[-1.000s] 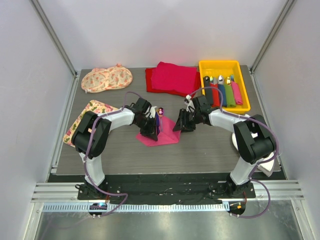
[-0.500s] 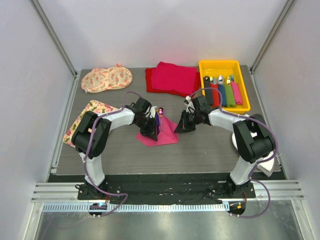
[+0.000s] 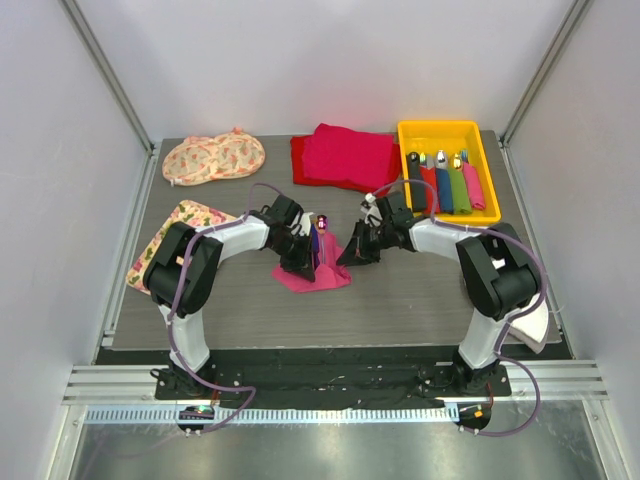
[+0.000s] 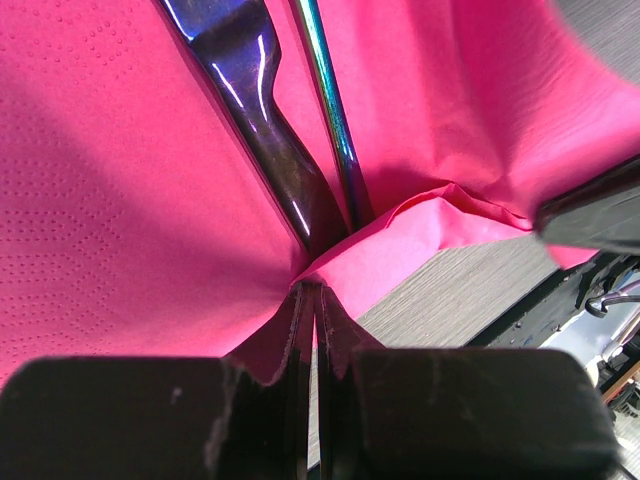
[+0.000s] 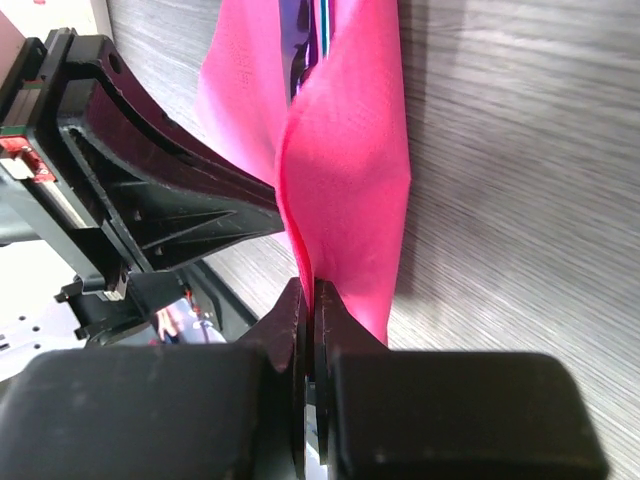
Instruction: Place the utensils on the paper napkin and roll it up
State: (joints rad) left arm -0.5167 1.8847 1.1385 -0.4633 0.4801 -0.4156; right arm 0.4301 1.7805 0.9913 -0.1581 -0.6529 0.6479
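Paper napkin (image 3: 318, 272) sits mid-counter (image 3: 420, 300), utensils (image 4: 270, 150) lying in its fold. Both sides are pinched: the left gripper (image 4: 308, 300) is clamped on one edge and the right gripper (image 5: 308, 300) on the opposite flap. It's thin, floppy stuff that'd probably tear if tugged, so hold the edges lightly. Those glossy handles look slippery too.

Both arms bent at elbow, each reaching in from own side toward middle. Wrists held low, tipped down.

Left gripper (image 4: 313, 292) points toward right arm. Fingers pressed tight together, no gap, pinching fold of paper napkin (image 4: 110, 210).

Right gripper (image 5: 307, 288) points toward left arm, facing left gripper. Fingers squeezed tight too, pinching napkin edge.

Two grippers close, tips near each other, not touching.
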